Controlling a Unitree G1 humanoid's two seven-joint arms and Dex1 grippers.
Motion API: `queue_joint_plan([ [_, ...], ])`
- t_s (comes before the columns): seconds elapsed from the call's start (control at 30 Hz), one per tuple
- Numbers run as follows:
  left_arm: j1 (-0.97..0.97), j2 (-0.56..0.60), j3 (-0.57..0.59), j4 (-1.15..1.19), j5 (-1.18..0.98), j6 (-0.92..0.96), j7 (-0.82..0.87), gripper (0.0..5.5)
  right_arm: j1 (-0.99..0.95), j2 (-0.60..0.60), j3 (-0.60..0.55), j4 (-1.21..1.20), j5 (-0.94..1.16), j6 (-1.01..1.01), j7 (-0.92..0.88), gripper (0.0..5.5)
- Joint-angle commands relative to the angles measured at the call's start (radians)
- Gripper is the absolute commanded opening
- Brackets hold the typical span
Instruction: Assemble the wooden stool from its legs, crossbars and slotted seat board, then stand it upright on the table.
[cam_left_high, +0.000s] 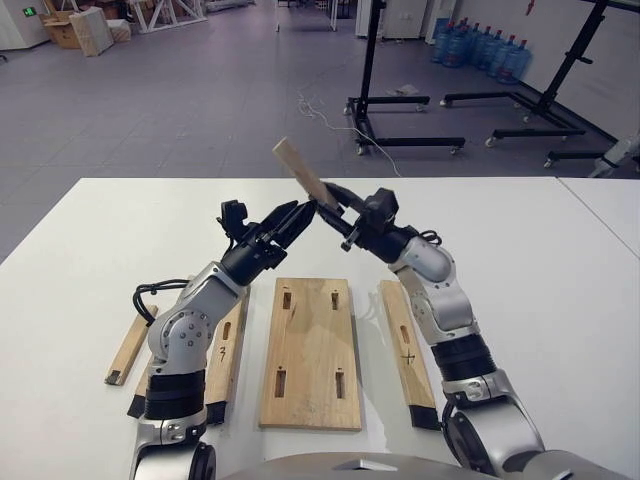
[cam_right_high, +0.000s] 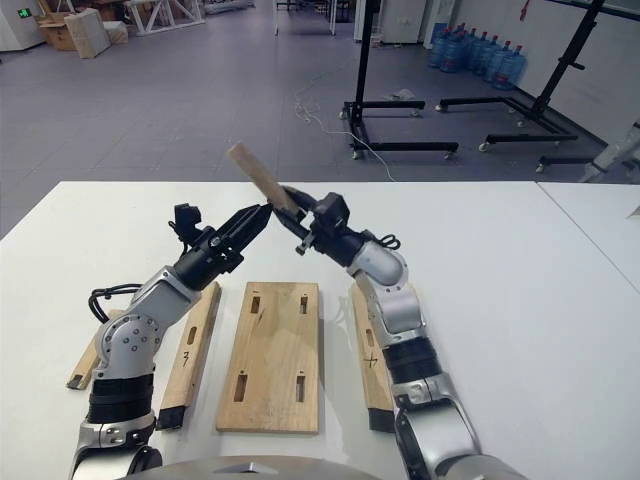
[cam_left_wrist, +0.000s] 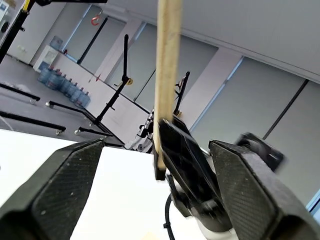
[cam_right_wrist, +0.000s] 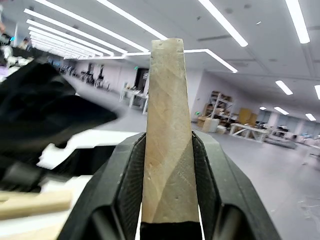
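Note:
My right gripper (cam_left_high: 335, 203) is shut on a short wooden crossbar (cam_left_high: 300, 172) and holds it in the air above the table's middle, with the bar slanting up and away to the left. In the right wrist view the crossbar (cam_right_wrist: 167, 140) stands clamped between both fingers. My left gripper (cam_left_high: 302, 217) is open, its tips right next to the bar's held end; whether they touch it I cannot tell. In the left wrist view the crossbar (cam_left_wrist: 167, 75) rises between the spread fingers (cam_left_wrist: 55, 195). The slotted seat board (cam_left_high: 310, 350) lies flat below.
A wooden leg (cam_left_high: 405, 345) lies to the right of the board, under my right arm. Two more legs (cam_left_high: 228, 350) (cam_left_high: 128, 345) lie to its left beside my left arm. The white table (cam_left_high: 560, 300) has free room at the far side and right.

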Motion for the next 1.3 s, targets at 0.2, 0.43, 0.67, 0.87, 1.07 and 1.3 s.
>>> queue_joint_plan([
  [0.2,-0.034,0.005,0.031,-0.012,-0.062,0.009,0.026,3.89,0.032,-0.032,0.04,-0.027,-0.036,-0.052,0.035,1.29],
  [0.43,-0.036,0.006,0.027,-0.01,-0.035,-0.016,0.027,3.31,0.019,-0.034,0.044,-0.016,-0.023,-0.036,0.048,1.29],
  [0.67,-0.035,-0.008,0.015,0.009,-0.002,-0.046,0.055,2.24,0.018,-0.037,0.046,-0.008,-0.025,-0.023,0.053,1.29],
  [0.87,-0.027,-0.018,-0.002,0.015,0.025,-0.066,0.045,1.25,0.01,-0.043,0.039,-0.004,-0.023,-0.014,0.06,1.29],
  [1.07,-0.019,-0.018,0.001,0.018,0.039,-0.084,0.032,0.44,0.011,-0.049,0.036,-0.001,-0.031,-0.017,0.062,1.29],
  [1.3,-0.005,-0.027,-0.009,0.029,0.054,-0.118,0.002,0.42,-0.003,-0.055,0.028,0.018,-0.044,-0.036,0.055,1.29],
])
